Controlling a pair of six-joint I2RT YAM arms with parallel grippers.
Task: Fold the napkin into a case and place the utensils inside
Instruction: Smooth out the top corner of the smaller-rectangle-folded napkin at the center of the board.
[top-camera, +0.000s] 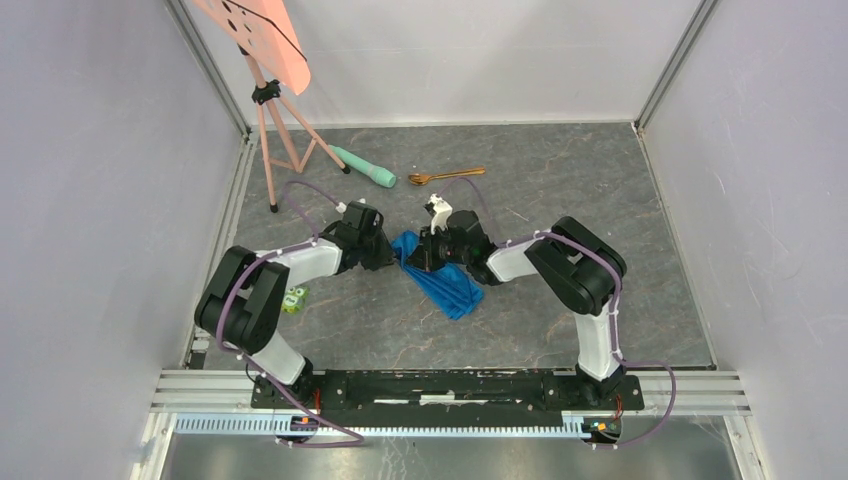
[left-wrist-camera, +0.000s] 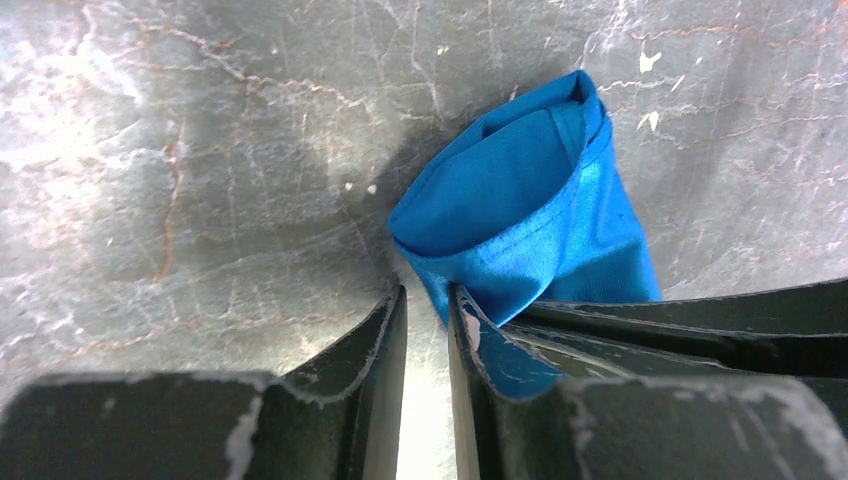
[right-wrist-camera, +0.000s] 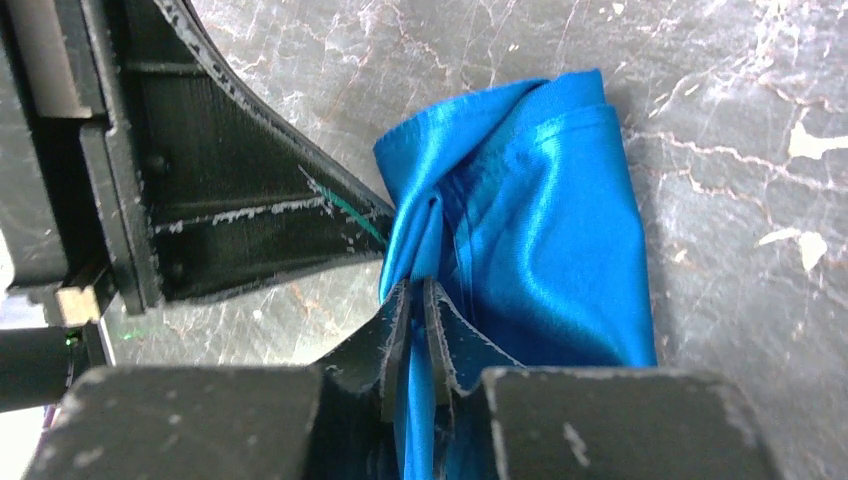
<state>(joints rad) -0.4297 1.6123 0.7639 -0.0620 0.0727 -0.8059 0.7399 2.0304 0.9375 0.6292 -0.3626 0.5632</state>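
Note:
The bright blue napkin (top-camera: 445, 280) lies bunched and loosely folded on the grey table between my two grippers. My right gripper (top-camera: 424, 256) is shut on a pinched fold of the napkin (right-wrist-camera: 520, 220), with blue cloth running between its jaws (right-wrist-camera: 417, 285). My left gripper (top-camera: 393, 257) sits at the napkin's left edge. Its jaws (left-wrist-camera: 428, 292) stand only a narrow gap apart, bare table shows between them, and the napkin (left-wrist-camera: 520, 200) touches the right fingertip (left-wrist-camera: 470, 320). The copper-gold utensils (top-camera: 445, 176) lie together at the back, apart from both grippers.
A mint-green cylinder lies left of the utensils. A pink tripod stand (top-camera: 275, 140) stands at the back left. A small green object (top-camera: 294, 298) lies by the left arm. Enclosure walls surround the table.

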